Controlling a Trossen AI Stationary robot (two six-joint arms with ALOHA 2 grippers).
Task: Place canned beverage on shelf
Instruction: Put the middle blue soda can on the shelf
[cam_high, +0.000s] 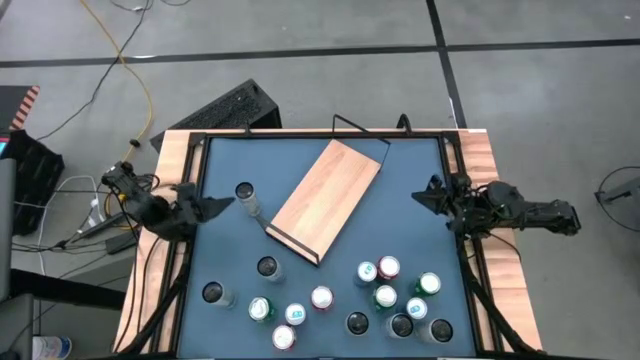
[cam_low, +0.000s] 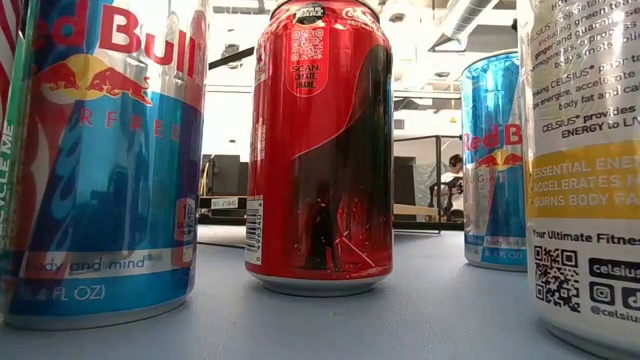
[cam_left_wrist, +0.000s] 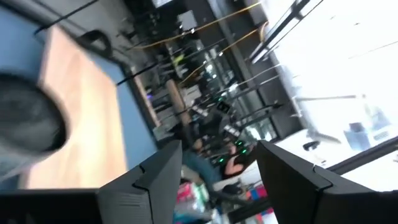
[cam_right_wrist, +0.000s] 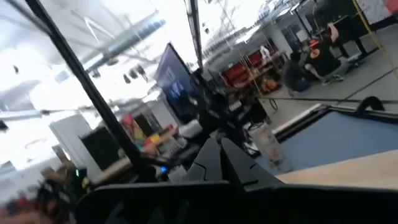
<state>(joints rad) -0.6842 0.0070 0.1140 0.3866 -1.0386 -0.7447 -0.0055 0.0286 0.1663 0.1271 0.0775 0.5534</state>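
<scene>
The shelf (cam_high: 325, 200), a light-wood board with a dark lip and a thin wire rail, lies flat and slantwise on the blue tabletop (cam_high: 400, 215). One canned beverage (cam_high: 245, 195) stands upright just left of it. Several more cans (cam_high: 385, 296) stand in a group along the near edge; the low view shows a red one (cam_low: 320, 150) between two blue ones. My left gripper (cam_high: 215, 205) hovers open at the table's left edge, beside the lone can, its fingers (cam_left_wrist: 155, 180) apart with nothing between them. My right gripper (cam_high: 425, 195) hangs shut at the right edge.
A wooden rim (cam_high: 175, 150) frames the table. A bulky black box lies on the floor beyond the far edge, with cables at the far left. Bare tabletop lies between the shelf and my right gripper. People show far off in the room (cam_right_wrist: 311, 62).
</scene>
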